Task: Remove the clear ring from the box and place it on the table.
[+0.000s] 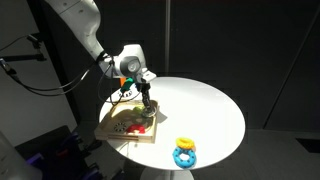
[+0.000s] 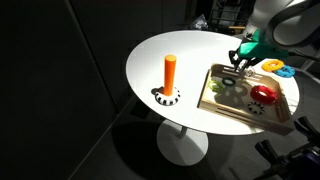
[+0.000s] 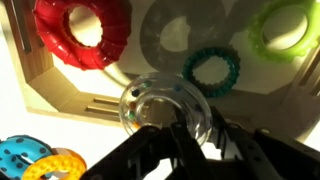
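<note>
The clear ring with small coloured beads inside sits between my gripper's dark fingers, which close on its right rim. It hangs over the middle of one side of the tan wooden box and looks lifted off the floor. In both exterior views the gripper is low over the box on the white round table. The ring itself is small but can be made out there.
In the box lie a red ring, a teal ring and a green ring. Blue and yellow rings lie on the table beside the box. An orange peg stands on a striped base.
</note>
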Controlling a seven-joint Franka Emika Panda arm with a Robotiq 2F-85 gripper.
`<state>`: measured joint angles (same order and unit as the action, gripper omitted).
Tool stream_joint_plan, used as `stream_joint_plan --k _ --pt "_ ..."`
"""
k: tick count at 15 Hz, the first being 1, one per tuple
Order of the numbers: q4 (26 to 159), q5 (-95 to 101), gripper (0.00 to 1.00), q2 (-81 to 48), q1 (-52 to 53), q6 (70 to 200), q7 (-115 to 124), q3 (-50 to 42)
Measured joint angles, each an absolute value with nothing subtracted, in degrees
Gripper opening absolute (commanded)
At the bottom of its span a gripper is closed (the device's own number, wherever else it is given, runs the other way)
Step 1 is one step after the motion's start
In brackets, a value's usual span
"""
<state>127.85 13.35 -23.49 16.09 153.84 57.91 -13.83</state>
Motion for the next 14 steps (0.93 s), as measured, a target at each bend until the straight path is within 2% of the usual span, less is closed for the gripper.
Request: stream_joint_plan --k 14 --pt "127.3 26.6 0.09 -21.8 12.4 150.2 65.5 -20.1"
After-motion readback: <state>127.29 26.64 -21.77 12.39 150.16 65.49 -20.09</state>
